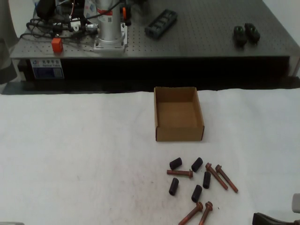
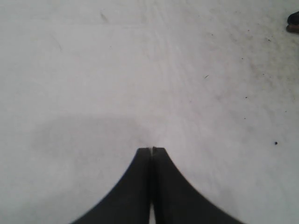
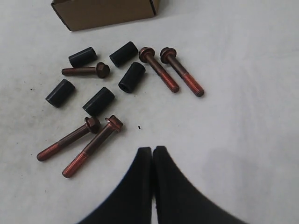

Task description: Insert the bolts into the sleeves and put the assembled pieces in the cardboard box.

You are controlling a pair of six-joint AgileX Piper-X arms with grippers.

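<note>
Bolts and sleeves lie loose, none joined. Left pincer and right pincer are pressed together; one must part over a bolt.

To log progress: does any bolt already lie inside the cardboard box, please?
No, all five bolts lie on the cloth outside the cardboard box.

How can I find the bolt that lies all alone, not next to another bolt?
Find the cardboard box on the white cloth. On its side nearer the camera lies a cluster of black sleeves and reddish bolts. The lone bolt lies in among the sleeves, while the other four sit in two side-by-side pairs at the cluster's edges.
</note>
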